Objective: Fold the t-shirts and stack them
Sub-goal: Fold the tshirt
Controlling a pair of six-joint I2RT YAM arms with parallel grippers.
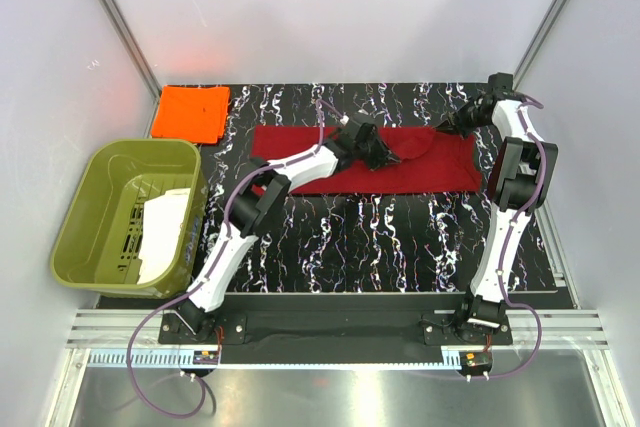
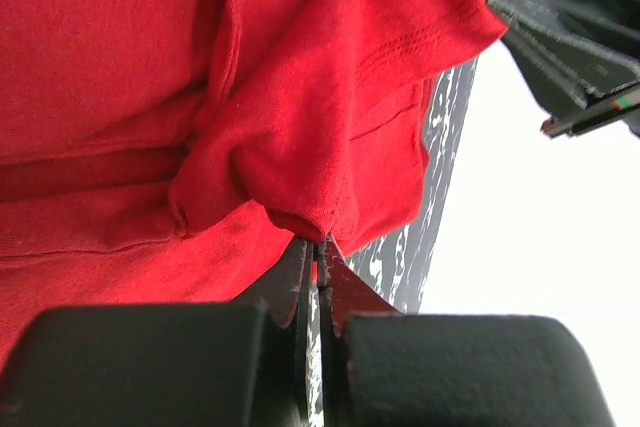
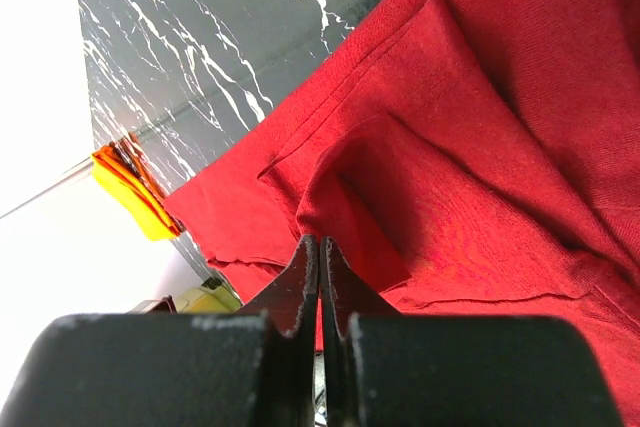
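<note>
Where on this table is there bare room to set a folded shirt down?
Widest bare patch: marbled mat nearer than the red t-shirt, between left arm and right arm. Smaller: far edge, right of the orange t-shirt. Crowded: along the red t-shirt, where left tool and right tool pinch it.

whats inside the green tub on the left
Inside the green tub lies one white folded item, cloth or paper I cannot tell, toward the wall nearest the table. The tub's slotted floor shows beside it. Whatever is under the white item is covered.
</note>
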